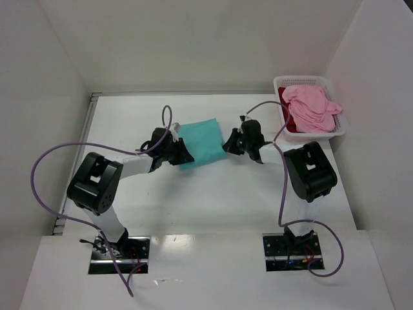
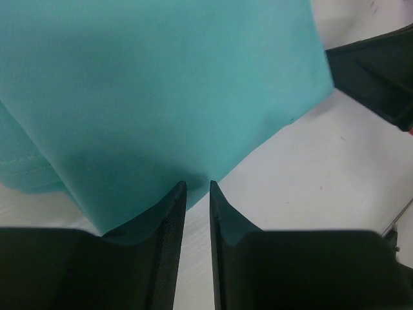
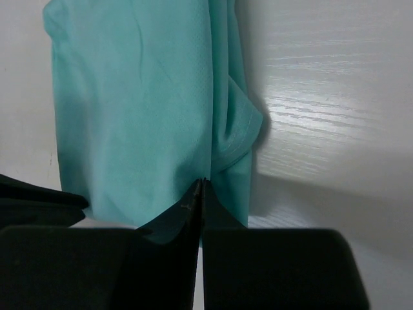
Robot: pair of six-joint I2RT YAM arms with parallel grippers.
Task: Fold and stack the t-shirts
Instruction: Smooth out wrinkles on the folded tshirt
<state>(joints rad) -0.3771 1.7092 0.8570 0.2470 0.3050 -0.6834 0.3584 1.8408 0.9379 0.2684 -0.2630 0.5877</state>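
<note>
A folded teal t-shirt [image 1: 200, 143] lies flat in the middle of the table. My left gripper [image 1: 186, 155] sits at its near left corner. In the left wrist view the left gripper [image 2: 197, 186] is open by a narrow gap, with bare table showing between the fingers and the teal t-shirt [image 2: 161, 84] just ahead. My right gripper [image 1: 227, 144] is at the shirt's right edge. In the right wrist view the right gripper [image 3: 202, 181] is shut, its tips pinched where creases of the teal t-shirt [image 3: 135, 97] run together. A pink t-shirt [image 1: 313, 106] lies over a dark red t-shirt [image 1: 288, 106].
A white plastic basket [image 1: 303, 80] holding the pink and dark red shirts stands at the back right, against the right wall. White walls close the table on the left, back and right. Purple cables loop from both arms.
</note>
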